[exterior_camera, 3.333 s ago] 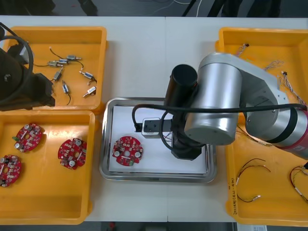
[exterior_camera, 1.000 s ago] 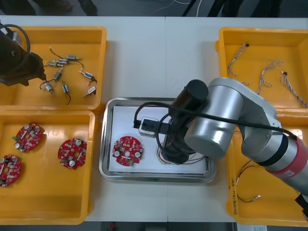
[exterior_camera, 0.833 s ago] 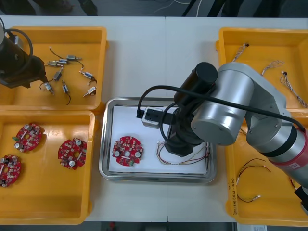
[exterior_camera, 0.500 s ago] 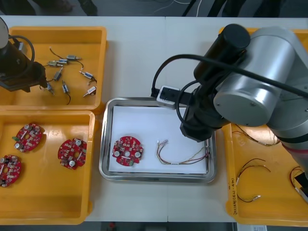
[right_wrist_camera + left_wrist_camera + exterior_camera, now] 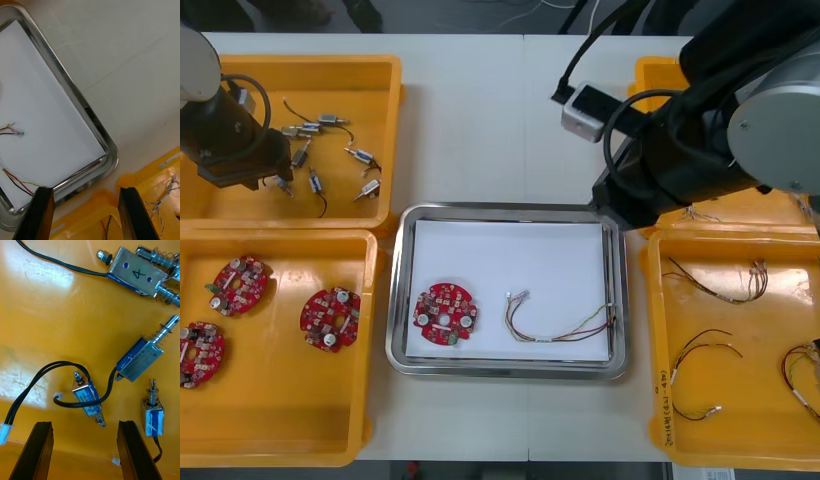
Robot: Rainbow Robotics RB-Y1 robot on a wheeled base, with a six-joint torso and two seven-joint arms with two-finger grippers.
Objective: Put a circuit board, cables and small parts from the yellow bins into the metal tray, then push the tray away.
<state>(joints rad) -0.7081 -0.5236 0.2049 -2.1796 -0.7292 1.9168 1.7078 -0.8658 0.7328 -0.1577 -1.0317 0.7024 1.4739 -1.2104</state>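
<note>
Now the metal tray (image 5: pixel 402 300) sits at the middle of the tabletop (image 5: pixel 480 120), white inside. One round red circuit board (image 5: pixel 445 312) lies flat at about 8 o'clock from the tray's centre. A red and yellow cable (image 5: pixel 560 325) lies loosely curved at about 4 o'clock, apart from the board.

The right arm (image 5: pixel 720 130) hangs at 2 o'clock from the tray, over its far right corner and the gap toward the right-hand bins. In the right wrist view the right jaws stand wide apart with nothing between the two black fingers (image 5: pixel 43 213). Below them lie the tray's shiny corner rim (image 5: pixel 93 123), a bit of the cable (image 5: pixel 15 131) on the white lining, and the rims of the right-hand bins.

The left arm (image 5: pixel 220 130) is at 10 o'clock from the tray, low over the far left bin (image 5: pixel 380 70), beside the scattered small metal parts (image 5: pixel 360 155). The left wrist view shows the left jaws also spread wide and gripping nothing. One small part (image 5: pixel 88 399) with a looped black wire lies on the bin floor just ahead of the fingers (image 5: pixel 37 450), in line with the gap between them.

The near left bin (image 5: pixel 280 440), at 8 o'clock from the tray, holds three more boards (image 5: pixel 330 318). The near right bin (image 5: pixel 650 350), at 4 o'clock, holds loose cables (image 5: pixel 715 285).
</note>
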